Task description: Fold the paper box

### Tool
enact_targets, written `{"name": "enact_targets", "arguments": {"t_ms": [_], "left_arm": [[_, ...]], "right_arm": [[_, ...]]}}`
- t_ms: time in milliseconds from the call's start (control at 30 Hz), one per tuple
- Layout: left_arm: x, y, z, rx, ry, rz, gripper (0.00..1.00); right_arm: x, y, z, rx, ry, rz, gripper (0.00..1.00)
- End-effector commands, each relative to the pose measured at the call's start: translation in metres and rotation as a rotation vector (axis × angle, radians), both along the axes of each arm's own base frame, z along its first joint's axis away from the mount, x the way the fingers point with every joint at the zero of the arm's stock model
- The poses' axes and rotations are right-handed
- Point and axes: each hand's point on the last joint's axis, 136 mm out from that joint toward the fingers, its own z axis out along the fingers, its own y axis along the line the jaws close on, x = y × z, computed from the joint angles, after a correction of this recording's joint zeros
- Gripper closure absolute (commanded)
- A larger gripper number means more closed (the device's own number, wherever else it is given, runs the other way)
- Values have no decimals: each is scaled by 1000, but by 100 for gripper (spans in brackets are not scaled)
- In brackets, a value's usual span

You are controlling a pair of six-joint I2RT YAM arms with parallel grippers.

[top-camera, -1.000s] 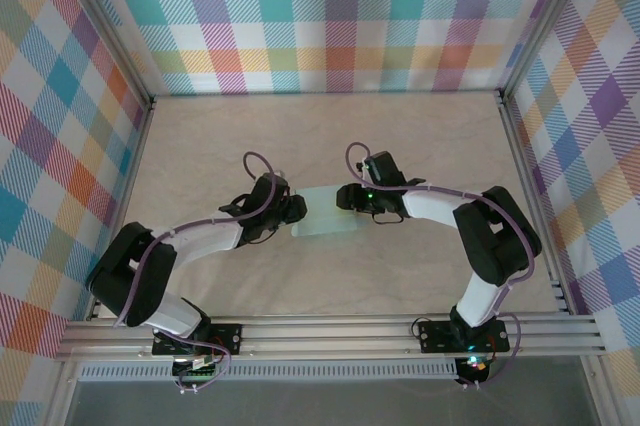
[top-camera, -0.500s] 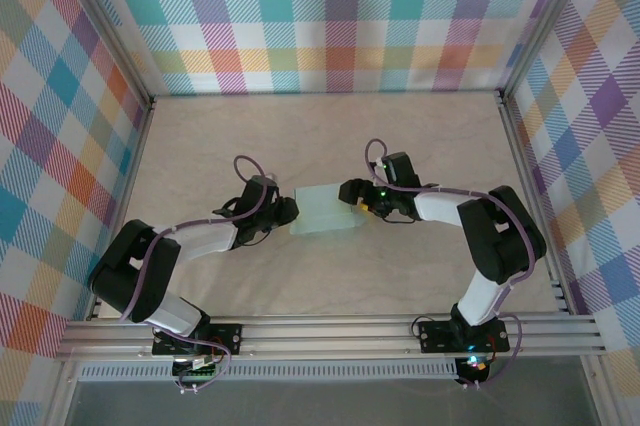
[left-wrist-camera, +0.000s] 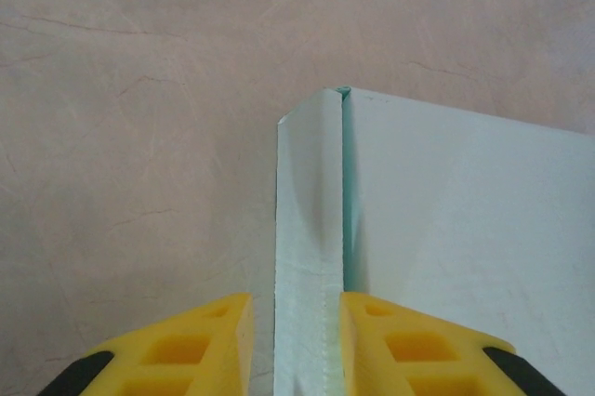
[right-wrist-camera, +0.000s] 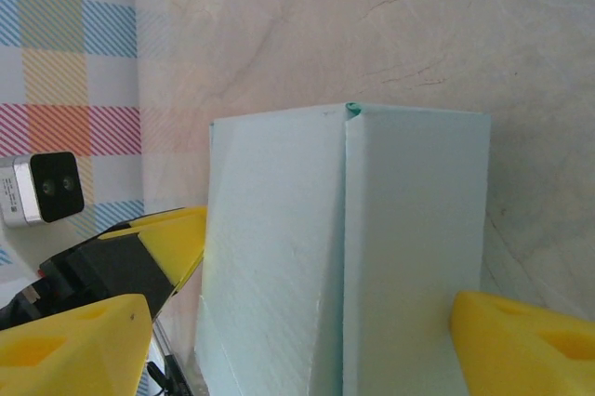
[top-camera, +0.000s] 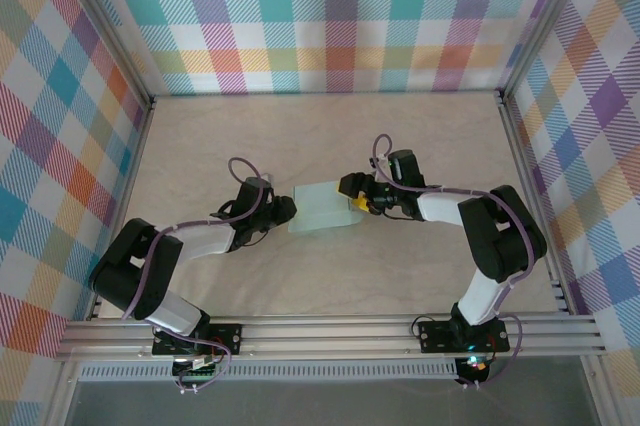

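Note:
The paper box (top-camera: 322,208) is pale mint card lying in the middle of the table, part folded. A raised strip runs along its left edge and a seam down its top. My left gripper (top-camera: 286,210) is at that left edge. In the left wrist view its yellow fingers (left-wrist-camera: 191,345) straddle the narrow upright strip (left-wrist-camera: 309,247) of the box and have closed in on it, the right pad against the crease. My right gripper (top-camera: 352,198) is at the box's right end, jaws wide. The box (right-wrist-camera: 344,247) stands between its fingers (right-wrist-camera: 530,340), loose.
The beige table (top-camera: 330,136) is walled by checked panels on three sides. An aluminium rail (top-camera: 330,331) carrying both arm bases runs along the near edge. Bare tabletop lies behind and in front of the box.
The left jaws have narrowed onto the box's left edge strip. The right gripper has opened wide and drawn back a little to the box's right end. The box has barely moved.

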Motion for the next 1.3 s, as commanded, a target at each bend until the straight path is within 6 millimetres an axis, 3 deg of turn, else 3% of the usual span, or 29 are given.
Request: {"name": "enact_targets", "arguments": {"t_ms": [0, 300, 633, 867, 1100, 1267], "left_arm": [[-23, 19, -45, 78, 132, 25, 71], [-29, 25, -58, 94, 157, 40, 71], [-30, 26, -62, 96, 166, 41, 72], [-32, 28, -67, 98, 172, 44, 72], [-31, 28, -63, 100, 159, 43, 70], [-27, 30, -49, 105, 127, 46, 64]], "right_arm": [[-5, 3, 0, 34, 14, 12, 14], [-3, -28, -22, -140, 56, -116, 11], [-10, -1, -16, 74, 141, -29, 17], [-9, 6, -11, 129, 156, -10, 21], [-6, 8, -1, 181, 151, -11, 38], [-3, 9, 5, 198, 155, -14, 50]]}}
